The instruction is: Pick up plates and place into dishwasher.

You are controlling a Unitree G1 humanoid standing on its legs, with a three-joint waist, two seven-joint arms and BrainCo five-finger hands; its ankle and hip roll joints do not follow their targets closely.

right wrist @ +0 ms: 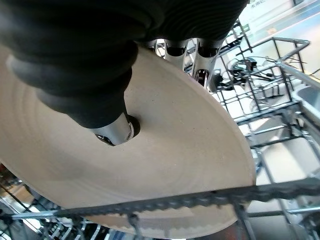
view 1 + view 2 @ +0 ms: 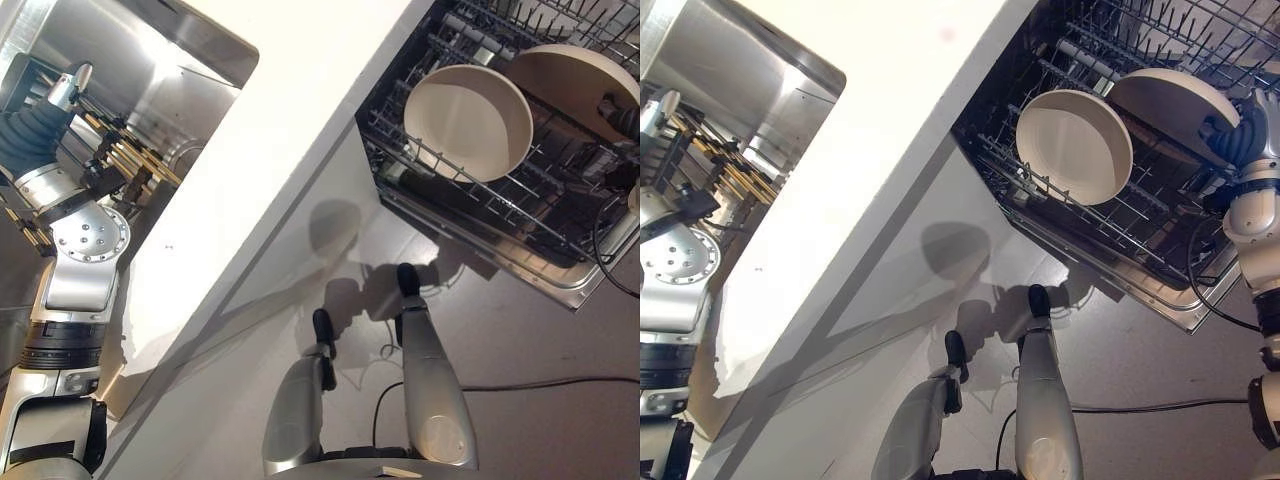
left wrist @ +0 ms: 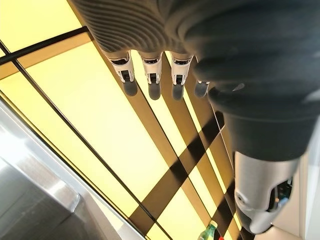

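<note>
One cream plate (image 2: 468,120) already stands on edge between the tines of the dishwasher rack (image 2: 520,215), so that part of the job looks done. A second plate (image 2: 1170,100) is in the right hand (image 2: 1232,135), just beyond the racked one and deeper in the basket. In the right wrist view the thumb (image 1: 116,131) presses on the plate's face while the fingers curl round the far rim, so the hand is pinching it, not letting go. The plate's lower edge sits at the wire of the rack, but I cannot tell whether it is seated in a slot — my reading is that the placing is in its last stage, with the release yet to come.

The left hand (image 3: 155,80) is over by the sink (image 2: 180,90), well apart from the dishwasher on the other side of the white bench (image 2: 280,150). Its fingers point upward, straight and relaxed, towards a yellow-lit surface crossed by dark bars, holding nothing. Whether more plates wait there I cannot say; no further plate can be made out near this hand.

As for writing — a small green-labelled bottle (image 3: 209,232) shows past the left hand, too small to read, and no other print is legible
</note>
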